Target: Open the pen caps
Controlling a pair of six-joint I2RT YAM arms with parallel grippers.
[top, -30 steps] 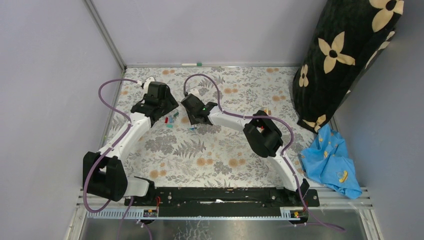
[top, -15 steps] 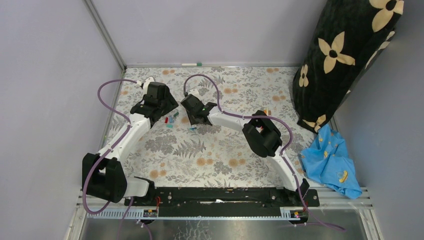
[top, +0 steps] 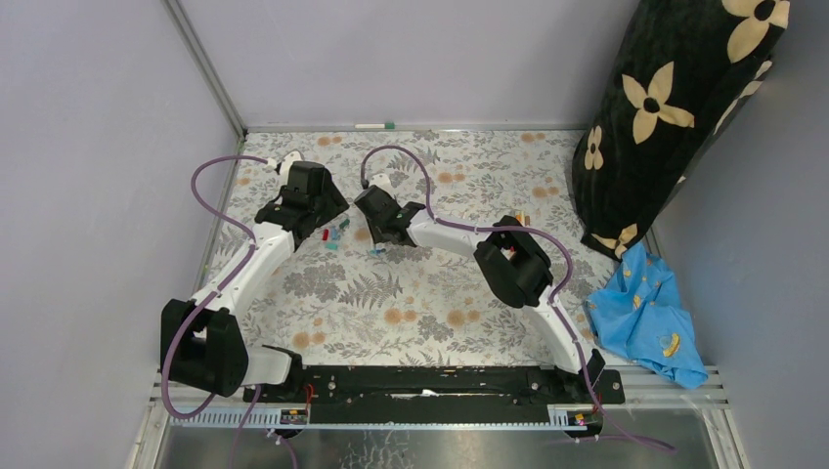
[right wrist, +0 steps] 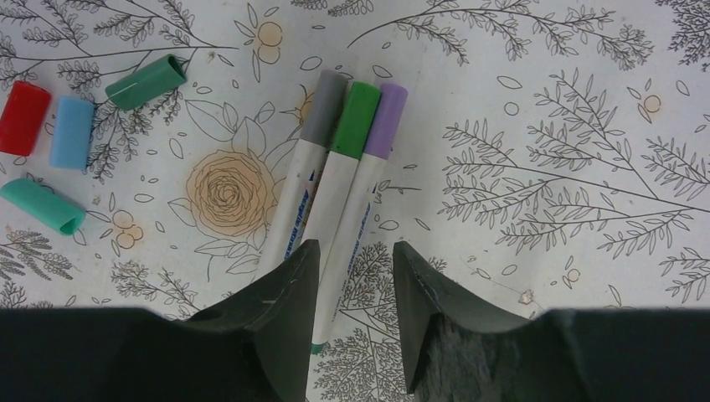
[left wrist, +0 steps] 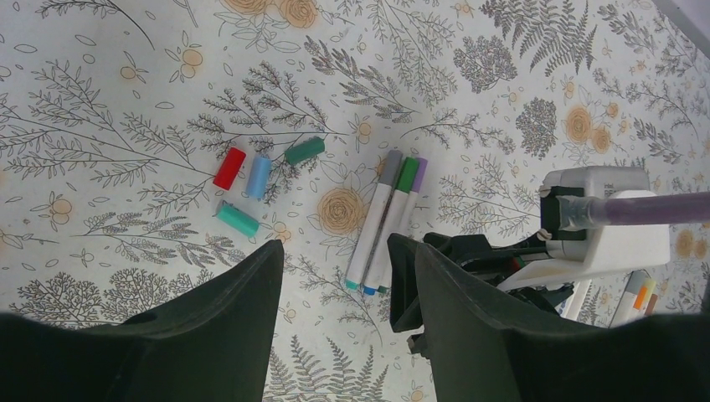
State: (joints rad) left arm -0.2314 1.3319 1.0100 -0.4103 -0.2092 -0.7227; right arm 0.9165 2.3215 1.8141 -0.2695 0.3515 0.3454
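four loose caps sit at the left of the right wrist view: red cap (right wrist: 23,117), light blue cap (right wrist: 71,131) touching it, dark green cap (right wrist: 146,82) up top, teal cap (right wrist: 42,206) lower down, all apart from the pens (right wrist: 331,197). three of those lie side by side at centre, touching, tops on: grey cap (right wrist: 323,105), green cap (right wrist: 360,119), purple cap (right wrist: 385,120). right gripper (right wrist: 356,251) hangs over their lower ends, jaws part open, gripping nothing. left gripper (left wrist: 335,251) hovers close by, jaws part open too, nothing held. flowered tablecloth (right wrist: 544,126) underneath.
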